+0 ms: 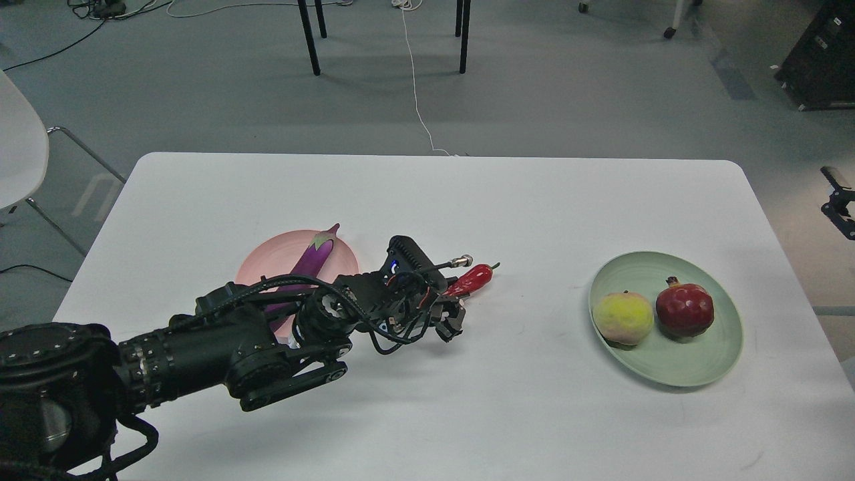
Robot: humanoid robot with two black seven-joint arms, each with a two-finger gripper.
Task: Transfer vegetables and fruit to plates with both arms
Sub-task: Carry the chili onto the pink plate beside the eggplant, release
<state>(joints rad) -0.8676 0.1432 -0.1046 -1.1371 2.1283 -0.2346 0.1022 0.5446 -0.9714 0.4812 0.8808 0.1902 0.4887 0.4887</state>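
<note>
My left gripper [453, 322] is at the table's middle, just right of the pale pink plate [267, 257]. It is shut on the lower end of the red chili pepper [471, 278], whose green stem points up and to the right. The purple eggplant [312, 257] lies on the pink plate, partly behind my left arm. The yellow-green peach [622, 318] and the dark red pomegranate [685, 309] sit side by side on the pale green plate [695, 371] at the right. A small black part of my right arm [839, 200] shows at the right edge, and its fingers cannot be told apart.
The white table [427, 200] has rounded corners. Beyond its far edge are grey floor, black chair legs [308, 37] and a white cable [417, 100]. A white chair [20, 147] stands off the left edge.
</note>
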